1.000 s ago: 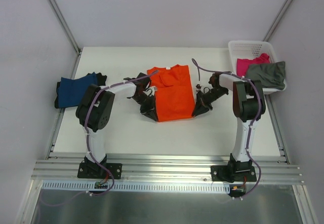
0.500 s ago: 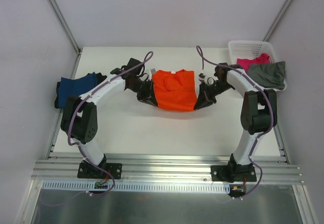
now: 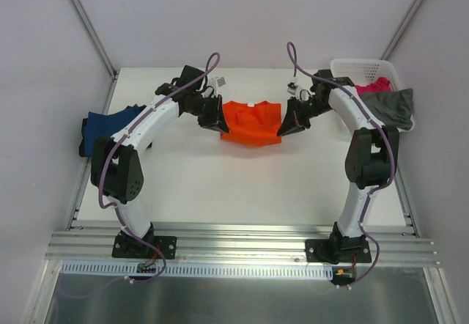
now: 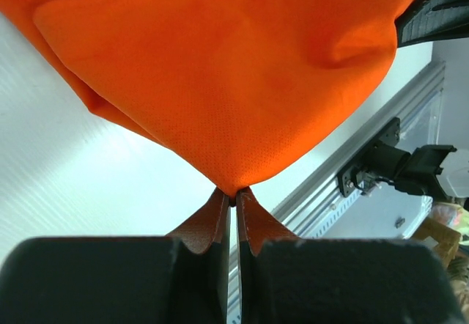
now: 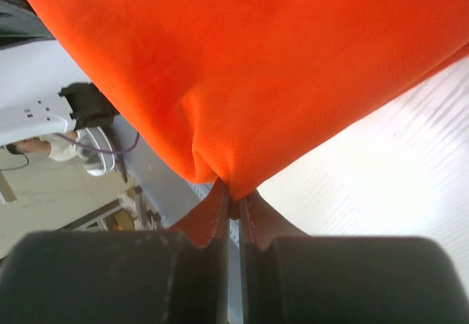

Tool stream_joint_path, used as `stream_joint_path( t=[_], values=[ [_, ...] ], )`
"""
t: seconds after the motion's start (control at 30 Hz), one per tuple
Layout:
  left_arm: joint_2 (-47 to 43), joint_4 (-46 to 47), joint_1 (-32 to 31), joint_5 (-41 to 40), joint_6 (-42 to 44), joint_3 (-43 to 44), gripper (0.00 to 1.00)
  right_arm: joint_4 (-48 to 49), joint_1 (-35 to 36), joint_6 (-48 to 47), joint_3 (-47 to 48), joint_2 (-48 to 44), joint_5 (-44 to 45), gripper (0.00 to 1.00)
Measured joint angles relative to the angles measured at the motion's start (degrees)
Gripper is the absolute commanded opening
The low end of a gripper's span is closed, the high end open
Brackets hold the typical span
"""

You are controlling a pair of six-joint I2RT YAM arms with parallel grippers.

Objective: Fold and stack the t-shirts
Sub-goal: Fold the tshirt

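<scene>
- We see one container, a white lattice basket (image 3: 364, 68) at the far right corner of the table (image 3: 242, 185). The magenta pink t-shirt (image 3: 374, 87) lies in it. The grey-olive t-shirt (image 3: 388, 108) lies on top of the pink one and droops over the basket's near rim.
- We count four t-shirts. Two are in the basket. The navy blue t-shirt (image 3: 106, 130) is bunched at the table's left edge, well apart from the others. The bright orange t-shirt (image 3: 250, 122) is at the far middle of the table, between the two arms.
- We also count one basket, two arms and two grippers.
- The left gripper (image 3: 219, 126) is clamped on the orange shirt's left corner, and the right gripper (image 3: 283, 128) is clamped on its right corner. The cloth sags in a curve between them.
- From above, the fingertips are too dark and small for us to judge the grip. The wrist cameras settle it.
- In the left wrist view, the left gripper (image 4: 233, 199) has its fingers pressed together on a point of the orange t-shirt (image 4: 220, 67).
- In the right wrist view, the right gripper (image 5: 233, 201) pinches a gathered fold of the orange t-shirt (image 5: 278, 67) in the same way.
- Only the top view shows the basket and the pink, grey-olive and navy shirts (the upper half of each wrist view is mostly orange).
- We cannot tell how much of the orange shirt touches the table.
</scene>
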Motion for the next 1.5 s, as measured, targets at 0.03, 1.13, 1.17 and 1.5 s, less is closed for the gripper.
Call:
stream_joint_path(
  t=[0.03, 1.13, 1.17, 1.5],
  values=[
    [0.59, -0.04, 0.13, -0.26, 0.33, 0.68, 0.00, 0.57, -0.04, 0.37, 0.79, 0.59, 0.02, 0.01],
    [25.68, 0.96, 3.02, -12.26, 6.67, 26.14, 0.00, 13.60, -4.90, 19.80, 33.07, 29.59, 3.37, 0.00],
    [25.68, 1.05, 3.02, -12.20, 6.64, 25.79, 0.00, 13.70, -4.81, 19.76, 32.48, 29.40, 3.34, 0.01],
    [12.70, 1.01, 3.06, -7.28, 4.87, 8.57, 0.00, 9.25, -4.55, 16.85, 13.09, 13.94, 2.45, 0.01]
  ],
)
